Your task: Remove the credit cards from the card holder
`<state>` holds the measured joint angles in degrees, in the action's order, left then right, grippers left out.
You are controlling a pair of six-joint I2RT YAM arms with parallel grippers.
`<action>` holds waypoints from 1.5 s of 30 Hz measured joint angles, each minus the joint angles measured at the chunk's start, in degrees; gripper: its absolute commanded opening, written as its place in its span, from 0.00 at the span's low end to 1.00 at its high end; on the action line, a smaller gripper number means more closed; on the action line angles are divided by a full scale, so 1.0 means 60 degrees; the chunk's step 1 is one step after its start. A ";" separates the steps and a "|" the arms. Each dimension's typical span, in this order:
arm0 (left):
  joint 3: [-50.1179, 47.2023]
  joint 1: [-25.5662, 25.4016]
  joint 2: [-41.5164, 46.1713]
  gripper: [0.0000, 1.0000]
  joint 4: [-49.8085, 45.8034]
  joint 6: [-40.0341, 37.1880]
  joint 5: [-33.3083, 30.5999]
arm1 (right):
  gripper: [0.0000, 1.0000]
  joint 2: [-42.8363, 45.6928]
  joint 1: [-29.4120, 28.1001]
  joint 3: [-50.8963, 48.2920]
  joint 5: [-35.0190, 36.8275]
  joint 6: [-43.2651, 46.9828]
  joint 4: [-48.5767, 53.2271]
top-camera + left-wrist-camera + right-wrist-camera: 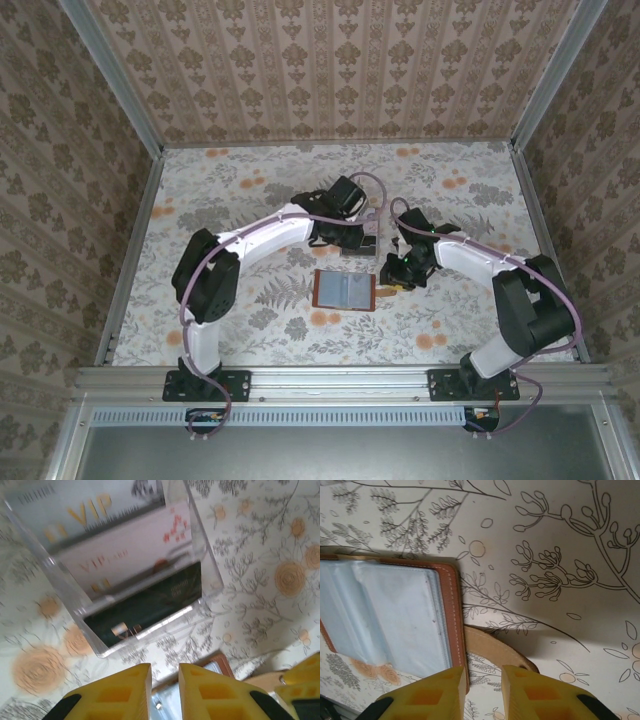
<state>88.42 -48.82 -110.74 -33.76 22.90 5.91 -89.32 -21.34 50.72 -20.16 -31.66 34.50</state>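
The brown card holder (343, 290) lies open on the table, grey-blue lining (395, 615) facing up. Its tan strap tab (495, 647) arches off the right edge. My right gripper (484, 670) hovers at that edge, open a little; one fingertip is by the brown border and the strap end runs behind the other. Three credit cards lie fanned in a clear plastic tray (210, 565): a grey one (85, 510), a pale one (135, 550) and a dark one (150, 600). My left gripper (165, 667) stands just short of the tray, slightly open and holding nothing.
The tray (362, 243) sits just behind the holder, under the left wrist (345, 200). The two grippers (352, 238) (397, 272) work close together at mid-table. Patterned walls close in the flowery tabletop (230, 200) on three sides.
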 measured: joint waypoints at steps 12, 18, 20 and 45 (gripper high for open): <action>-0.1832 -0.0353 0.0794 0.22 0.1078 0.1621 0.0900 | 0.26 -0.0415 -0.0033 -0.0076 0.0160 0.0036 -0.0022; -0.2433 -0.0452 0.0860 0.22 0.1789 0.2204 0.1351 | 0.26 -0.0616 -0.0033 -0.0160 0.0288 0.0040 -0.0058; -0.2594 -0.0499 0.0860 0.22 0.1949 0.2393 0.1490 | 0.26 -0.0616 -0.0033 -0.0160 0.0288 0.0036 -0.0087; -0.3770 -0.0987 0.0543 0.24 0.3858 0.4167 0.2881 | 0.26 -0.0616 -0.0033 -0.0186 0.0288 0.0036 -0.0124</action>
<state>65.80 -54.74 -107.48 -10.61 47.90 23.20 -93.01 -21.54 49.60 -18.44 -31.44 33.76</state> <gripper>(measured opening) 0.235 0.260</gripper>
